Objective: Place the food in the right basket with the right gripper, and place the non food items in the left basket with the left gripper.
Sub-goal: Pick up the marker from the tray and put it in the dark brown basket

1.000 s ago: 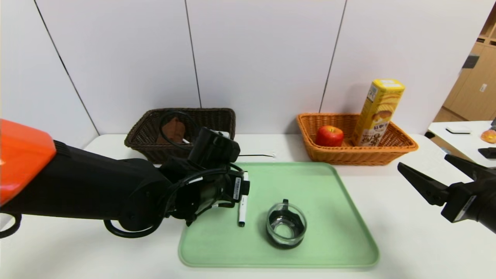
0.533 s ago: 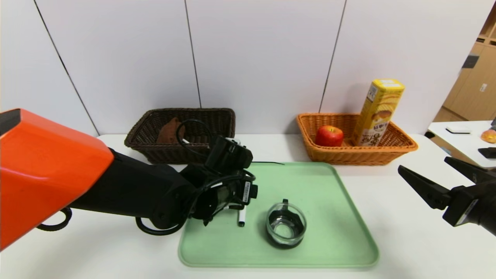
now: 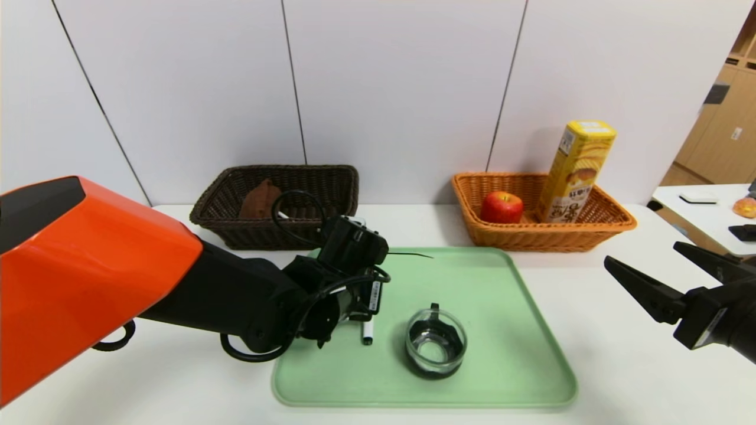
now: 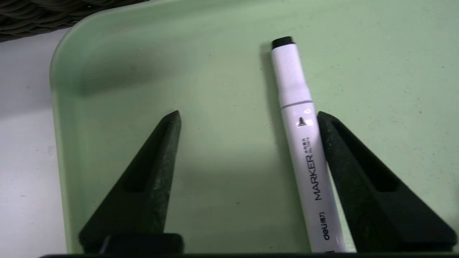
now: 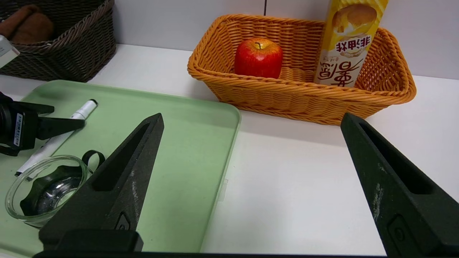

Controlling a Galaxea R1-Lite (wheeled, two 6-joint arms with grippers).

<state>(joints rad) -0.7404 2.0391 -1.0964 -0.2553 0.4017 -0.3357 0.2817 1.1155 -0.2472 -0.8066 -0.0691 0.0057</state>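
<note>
Two baskets stand at the far side of your bench: the dark left basket and the orange right basket. Your right basket holds a red apple and a tall yellow snack box printed in Asian characters. Your left claw is low over the left part of the green tray, jaws apart, straddling a white pen; one finger lies just beside the barrel. Lettering on the barrel reads "MARKER" and "deli". The pen lies flat on the tray, black end pointing to the far side. A glass cup sits near the pen, to its right. Your right claw hangs over the bench right of the tray, jaws wide apart, holding nothing.
</note>
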